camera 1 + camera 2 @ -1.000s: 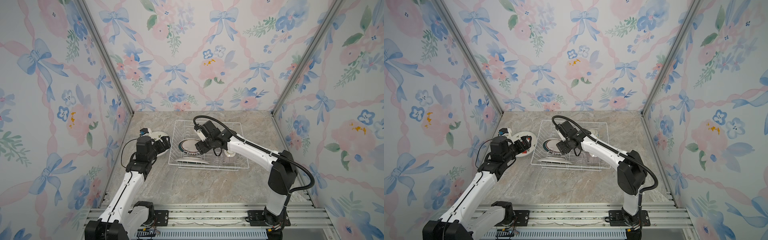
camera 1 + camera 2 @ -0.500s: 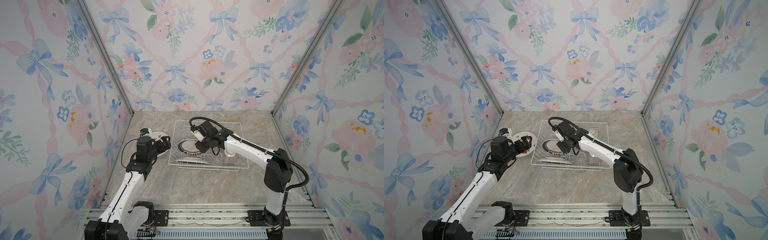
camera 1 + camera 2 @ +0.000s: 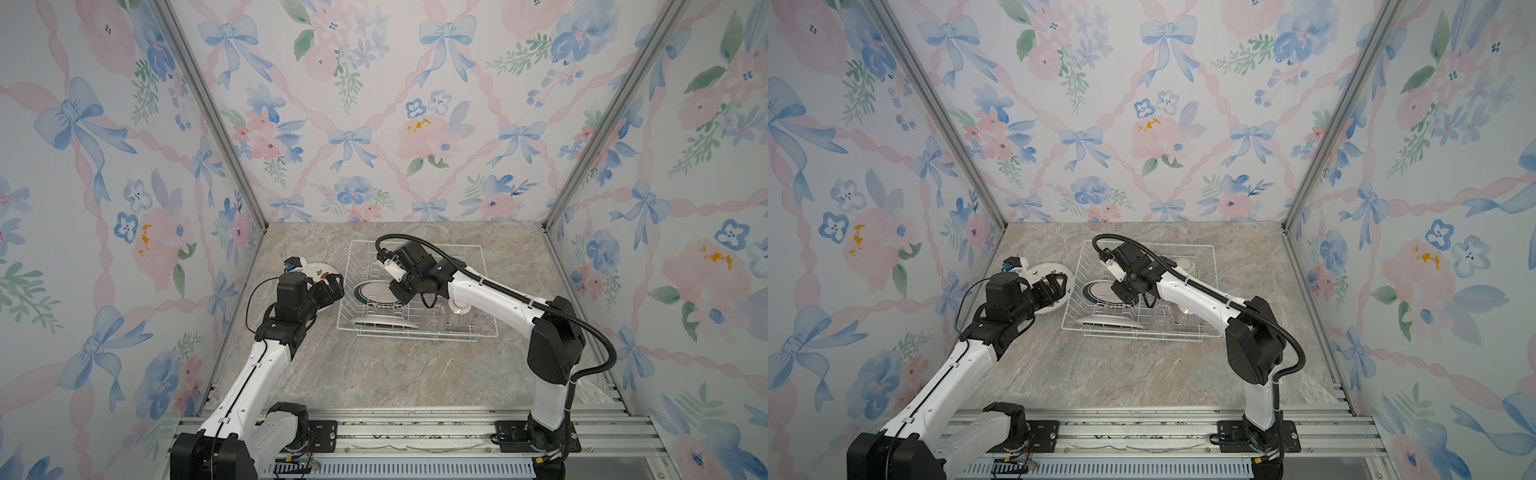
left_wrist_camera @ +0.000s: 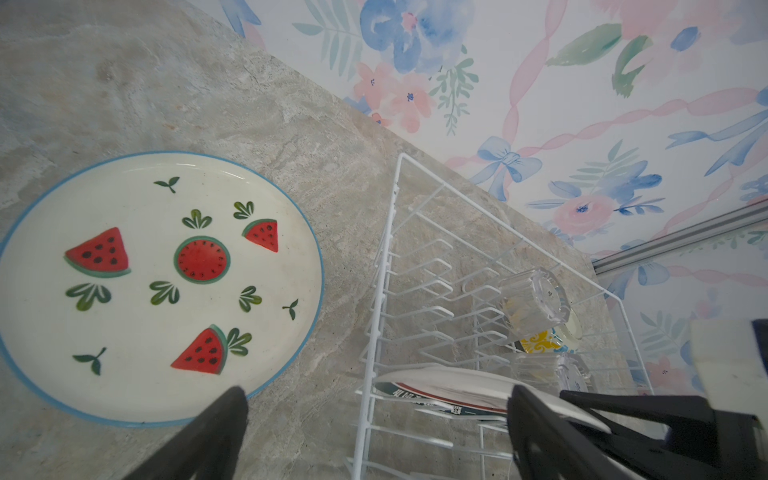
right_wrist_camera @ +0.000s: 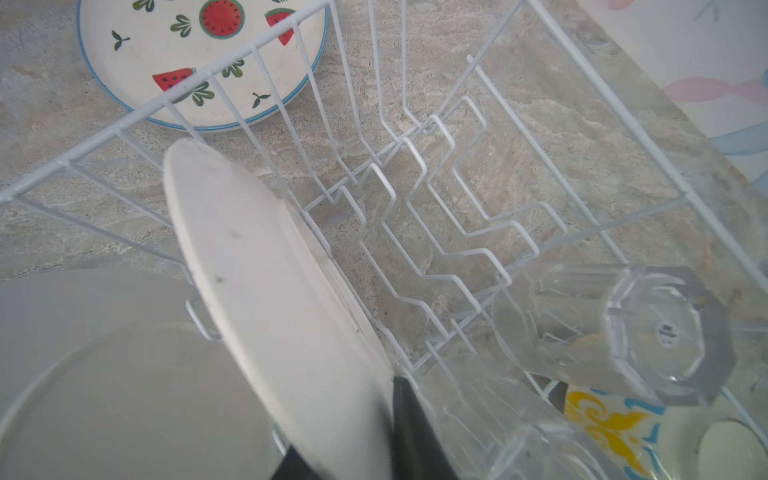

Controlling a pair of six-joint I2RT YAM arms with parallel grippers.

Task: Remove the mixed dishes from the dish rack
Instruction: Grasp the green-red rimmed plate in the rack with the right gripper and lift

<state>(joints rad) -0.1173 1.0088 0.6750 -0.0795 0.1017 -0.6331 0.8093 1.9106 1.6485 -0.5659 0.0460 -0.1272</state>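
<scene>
step: lifting the next plate out of the rack point(image 3: 469, 257).
right gripper point(image 5: 345, 419): reaches into the rack's left half, closing over the rim of the teal plate point(image 5: 257, 266), one finger on each face.
teal plate: stands on edge, tilted, between prongs in the rack's left half; the white plate point(image 3: 382, 322) lies in front of it at the rack's front edge.
left gripper point(image 4: 374, 436): jaws wide apart, holding nothing, hovers just left of the rack over the edge of the melon plate point(image 4: 158, 286).
melon plate: flat on the table just left of the rack, already out.
left in the rack: cups point(image 5: 648, 332), yellow bowl point(image 5: 611, 432), striped bowl point(image 3: 459, 318), all in its right half.
risk, slip: the hold will be a thin pinch on a glazed rim; the plate's weight could swing it in the jaws and drop it onto the prongs.
risk, snag: a lift that is not straight up could hook the rim on a prong or the rack's side wire and drag the rack along.
risk, knock: a swinging plate could strike the white plate or the nearest cup.
risk, landing: the left gripper and melon plate fill the spot left of the rack; carrying there could mean a collision.
</scene>
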